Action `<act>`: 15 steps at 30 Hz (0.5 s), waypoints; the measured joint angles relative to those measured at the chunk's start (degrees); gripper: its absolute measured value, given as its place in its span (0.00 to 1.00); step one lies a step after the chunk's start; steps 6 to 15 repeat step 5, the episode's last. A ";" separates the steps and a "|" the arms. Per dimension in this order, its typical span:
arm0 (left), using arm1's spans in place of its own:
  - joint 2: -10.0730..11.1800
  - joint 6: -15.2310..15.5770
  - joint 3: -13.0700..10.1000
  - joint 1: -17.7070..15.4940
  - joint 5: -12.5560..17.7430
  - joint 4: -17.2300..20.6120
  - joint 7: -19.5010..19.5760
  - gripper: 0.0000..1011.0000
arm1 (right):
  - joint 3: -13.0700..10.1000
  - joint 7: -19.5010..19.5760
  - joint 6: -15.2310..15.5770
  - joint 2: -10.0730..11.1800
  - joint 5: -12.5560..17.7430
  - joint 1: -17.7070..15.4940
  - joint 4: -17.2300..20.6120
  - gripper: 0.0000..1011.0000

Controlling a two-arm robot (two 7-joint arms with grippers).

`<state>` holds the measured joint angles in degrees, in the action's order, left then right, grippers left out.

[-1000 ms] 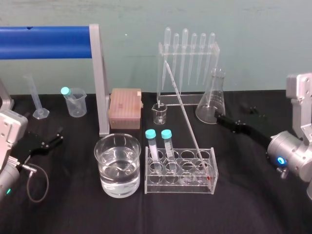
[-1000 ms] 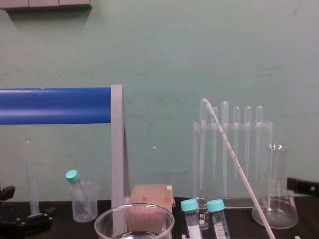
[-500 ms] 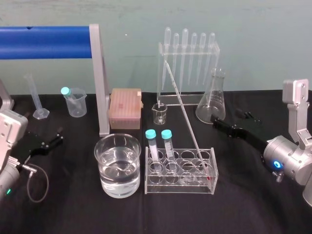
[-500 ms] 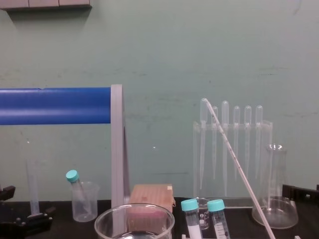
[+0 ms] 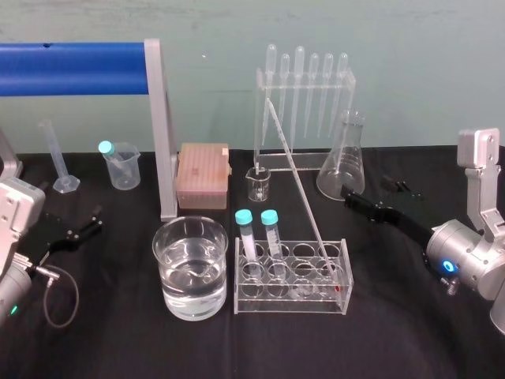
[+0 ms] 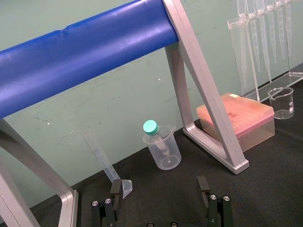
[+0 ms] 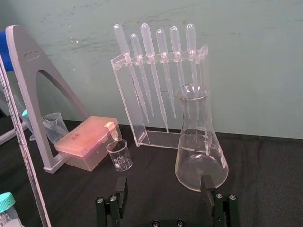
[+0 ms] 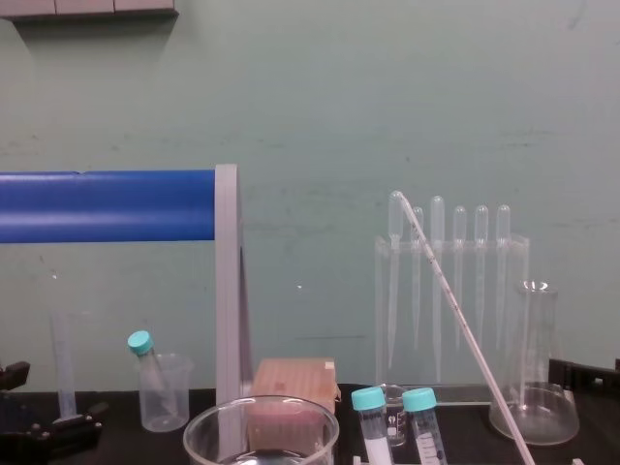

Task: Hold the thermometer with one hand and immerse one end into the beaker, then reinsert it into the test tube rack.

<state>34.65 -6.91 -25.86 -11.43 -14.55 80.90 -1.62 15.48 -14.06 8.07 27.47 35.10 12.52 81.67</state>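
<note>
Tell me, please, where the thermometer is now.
In the head view, the thermometer stands tilted at the right end of the test tube rack, right of the beaker, its top leaning back-left towards the pipette stand.

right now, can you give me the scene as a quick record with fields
thermometer: leaning in the rack, top toward the pipettes
beaker: holds water, left of rack
right pincer: open, empty, by the flask
left pincer: open, parked far left
task stage: thermometer not yet grasped
</note>
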 joint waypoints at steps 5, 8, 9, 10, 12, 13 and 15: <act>0.00 0.00 0.00 0.00 0.00 0.00 0.00 1.00 | 0.02 0.00 -0.02 0.03 0.01 0.00 0.00 0.99; 0.00 0.00 0.00 0.00 0.00 0.00 0.00 1.00 | 0.02 0.00 -0.02 0.03 0.01 0.00 0.00 0.99; 0.00 0.00 0.00 0.00 0.00 0.00 0.00 1.00 | 0.02 0.00 -0.02 0.03 0.01 0.00 0.00 0.99; 0.00 0.00 0.00 0.00 0.00 0.00 0.00 1.00 | 0.02 0.00 -0.02 0.03 0.01 0.00 0.00 0.99; 0.00 0.00 0.00 0.00 0.00 0.00 0.00 1.00 | 0.02 0.00 -0.02 0.03 0.01 0.00 0.00 0.99; 0.00 0.00 0.00 0.00 0.00 0.00 0.00 1.00 | 0.02 0.00 -0.02 0.03 0.01 0.00 0.00 0.99; 0.00 0.00 0.00 0.00 0.00 0.00 0.00 1.00 | 0.02 0.00 -0.02 0.03 0.01 0.00 0.00 0.99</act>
